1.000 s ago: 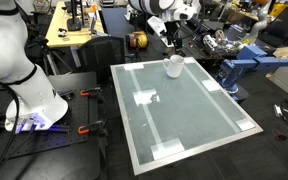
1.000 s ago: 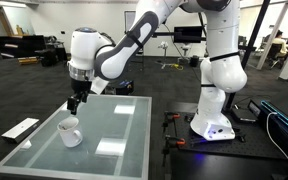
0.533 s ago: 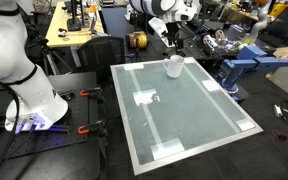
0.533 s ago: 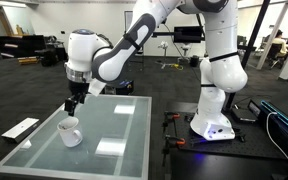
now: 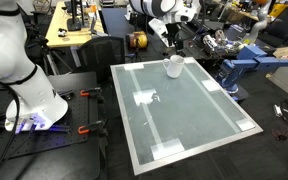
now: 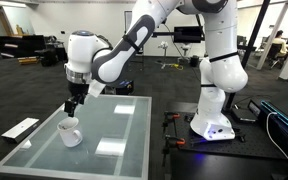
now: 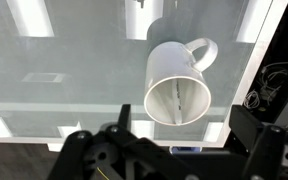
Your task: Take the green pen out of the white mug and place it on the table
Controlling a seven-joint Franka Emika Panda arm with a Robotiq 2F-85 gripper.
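The white mug point(image 7: 180, 80) stands upright near a far edge of the table point(image 5: 184, 115), its handle pointing to the upper right in the wrist view. It shows in both exterior views point(image 5: 173, 66) point(image 6: 71, 132). A thin, dark-looking pen point(image 7: 177, 98) leans inside the mug; its green colour is hard to make out, and it is too small to see in the exterior views. My gripper point(image 7: 174, 138) hangs open and empty a short way above the mug point(image 5: 171, 44) point(image 6: 74, 103).
White reflections of ceiling lights mark the glossy tabletop. The robot base point(image 5: 29, 95) stands beside the table. A wooden workbench point(image 5: 69, 30), cables and lab gear point(image 5: 234, 55) lie beyond the far edge.
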